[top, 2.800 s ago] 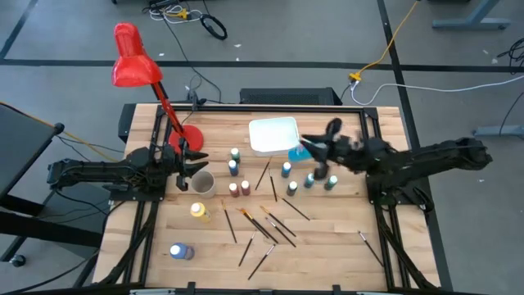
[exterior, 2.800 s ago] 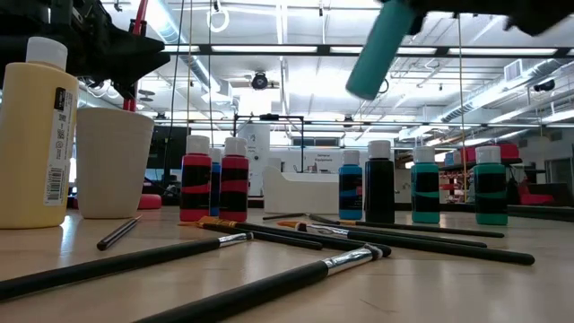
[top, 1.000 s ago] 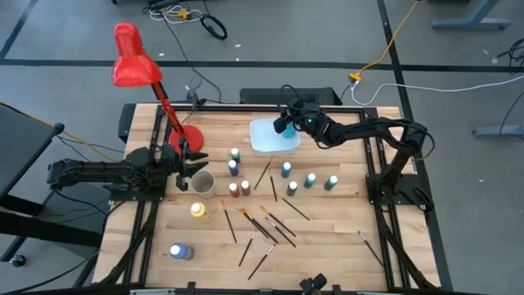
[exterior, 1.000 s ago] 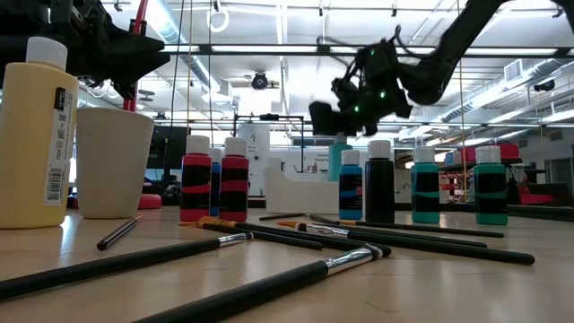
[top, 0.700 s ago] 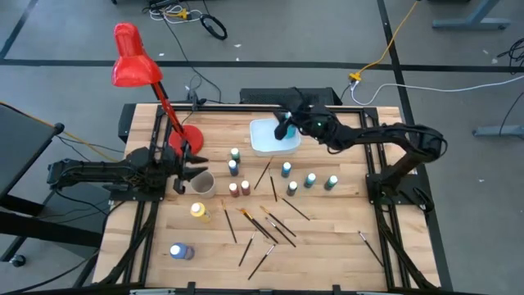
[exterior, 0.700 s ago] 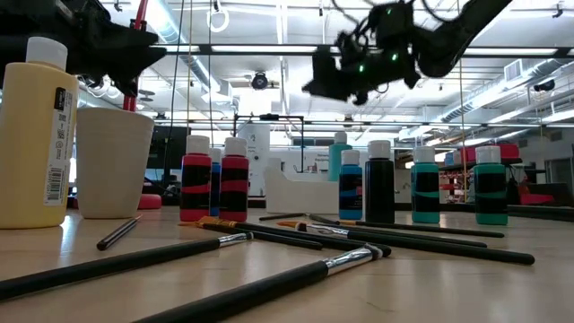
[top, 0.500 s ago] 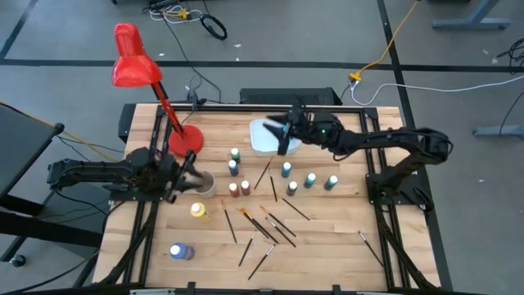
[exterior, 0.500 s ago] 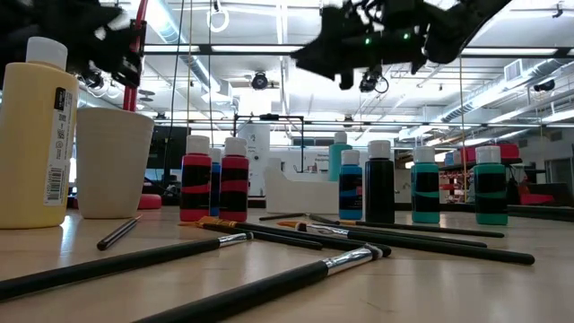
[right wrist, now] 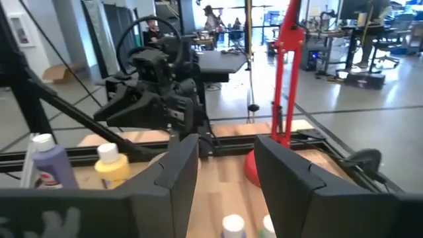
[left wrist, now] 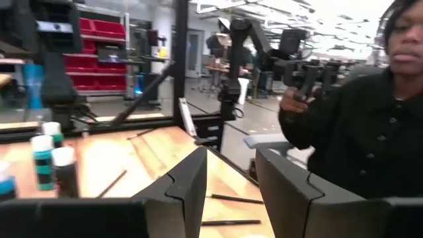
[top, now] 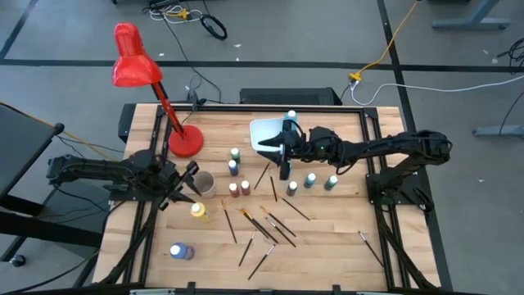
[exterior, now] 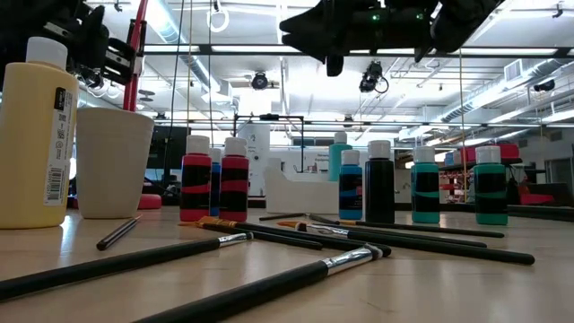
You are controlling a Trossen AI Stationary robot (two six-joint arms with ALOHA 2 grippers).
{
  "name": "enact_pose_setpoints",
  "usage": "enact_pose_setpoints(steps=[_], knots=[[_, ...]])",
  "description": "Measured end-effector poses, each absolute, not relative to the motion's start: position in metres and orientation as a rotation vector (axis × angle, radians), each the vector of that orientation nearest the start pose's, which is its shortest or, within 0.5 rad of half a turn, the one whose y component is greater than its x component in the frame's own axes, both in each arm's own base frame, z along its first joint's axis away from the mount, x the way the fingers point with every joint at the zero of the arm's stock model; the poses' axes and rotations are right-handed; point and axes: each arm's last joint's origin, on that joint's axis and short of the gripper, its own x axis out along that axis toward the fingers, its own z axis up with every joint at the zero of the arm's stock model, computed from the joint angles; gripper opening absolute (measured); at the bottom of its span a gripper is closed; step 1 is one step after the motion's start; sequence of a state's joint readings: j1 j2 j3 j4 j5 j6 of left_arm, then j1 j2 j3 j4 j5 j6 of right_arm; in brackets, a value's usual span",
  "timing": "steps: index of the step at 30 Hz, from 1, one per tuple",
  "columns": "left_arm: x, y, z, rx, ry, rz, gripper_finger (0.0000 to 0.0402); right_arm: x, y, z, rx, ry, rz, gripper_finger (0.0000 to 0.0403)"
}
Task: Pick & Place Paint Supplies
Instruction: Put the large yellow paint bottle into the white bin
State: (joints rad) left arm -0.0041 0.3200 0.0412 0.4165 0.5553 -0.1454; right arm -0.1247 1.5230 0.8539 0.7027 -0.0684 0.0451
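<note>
Both arms have moved. The right arm has let go of the teal bottle point(top: 291, 117) and pulled back, so the right hand point(top: 277, 152) is now over the front edge of the white tray point(top: 264, 129). The left hand point(top: 187, 184) has swung away from the lamp's foot and is now just beside the beige cup point(top: 203, 183).

On the wooden tabletop point(top: 327, 246), the red lamp point(top: 131, 65) stands at the far left corner. In the left wrist view, a person in a dark top point(left wrist: 357, 139) is in the room past the tabletop.

The right hand is up in the air, with its two fingers apart and nothing between them. The left hand is the same, with a gap between its fingers and nothing in it.

The white tray sits near the far edge in the middle. The teal bottle stands up in its far right corner.

Two more teal bottles point(top: 310, 180), a blue one point(top: 286, 170) and a black one stand in a bunch in front of the tray. Two red bottles point(top: 233, 189) stand close together near the cup, and another blue one point(top: 233, 168) is just behind them. A yellow bottle point(top: 198, 211) stands in front of the cup. A blue bottle point(top: 180, 251) stands near the front left corner.

Thin dark paintbrushes point(top: 270, 228) lie spread over the middle and front of the tabletop. One brush point(top: 364, 238) lies alone far to the right.
</note>
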Motion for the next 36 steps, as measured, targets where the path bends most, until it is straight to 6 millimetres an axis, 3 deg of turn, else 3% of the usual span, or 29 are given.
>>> enact_pose_setpoints(steps=[5, 18, 24, 32, 36], knots=[[0.118, -0.023, 0.184, -0.12, -0.039, -0.552, 0.0144, 0.332, -0.032, 0.267, 0.042, -0.046, -0.032, 0.0152], [0.119, -0.036, 0.177, -0.048, 0.004, -0.633, 0.0212, 0.332, -0.021, 0.271, 0.04, -0.094, 0.002, 0.0152], [0.124, -0.036, 0.167, -0.047, 0.099, -0.527, 0.0212, 0.333, -0.018, 0.271, 0.04, -0.093, 0.009, 0.0152], [0.128, -0.037, 0.16, -0.01, 0.155, -0.538, 0.021, 0.332, -0.019, 0.271, 0.039, -0.092, 0.009, 0.0152], [0.128, -0.037, 0.159, -0.009, 0.159, -0.533, 0.0188, 0.333, -0.019, 0.271, 0.039, -0.086, 0.008, 0.0152]])
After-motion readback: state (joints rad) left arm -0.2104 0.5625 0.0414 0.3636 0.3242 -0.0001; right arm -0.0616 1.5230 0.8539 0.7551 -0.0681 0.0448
